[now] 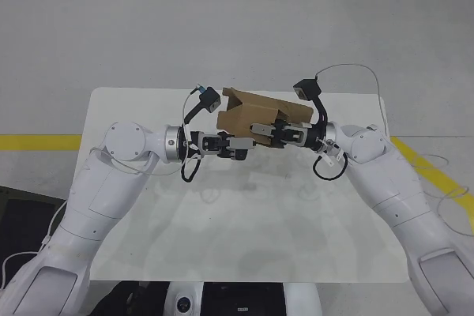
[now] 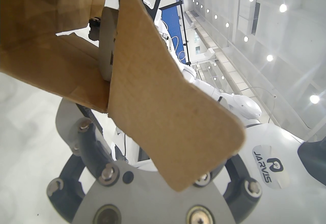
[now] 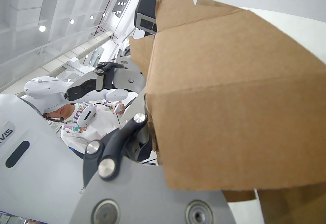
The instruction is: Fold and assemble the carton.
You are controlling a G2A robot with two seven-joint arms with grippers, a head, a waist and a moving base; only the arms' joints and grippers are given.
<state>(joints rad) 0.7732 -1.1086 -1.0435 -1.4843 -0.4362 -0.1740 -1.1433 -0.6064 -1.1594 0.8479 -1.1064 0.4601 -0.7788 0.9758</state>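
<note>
A brown cardboard carton (image 1: pixel 261 114) is held in the air over the far middle of the white table, partly folded, with loose flaps. My right gripper (image 1: pixel 262 130) comes in from the right and is shut on the carton's wall (image 3: pixel 229 97), one finger lying along the outer face. My left gripper (image 1: pixel 242 148) sits at the carton's left end and stands open. One of its fingers (image 3: pixel 81 90) is clear of the cardboard with its black pad bare. A long flap (image 2: pixel 158 97) hangs across the left gripper's base, and a grey finger (image 2: pixel 105 46) sits beside it inside the carton.
The white table (image 1: pixel 245 237) spreads wide in front of the carton, and its far edge runs just behind it. A yellow line (image 1: pixel 31 142) marks the floor on both sides. A thin cable (image 1: pixel 355 69) arcs above the right wrist.
</note>
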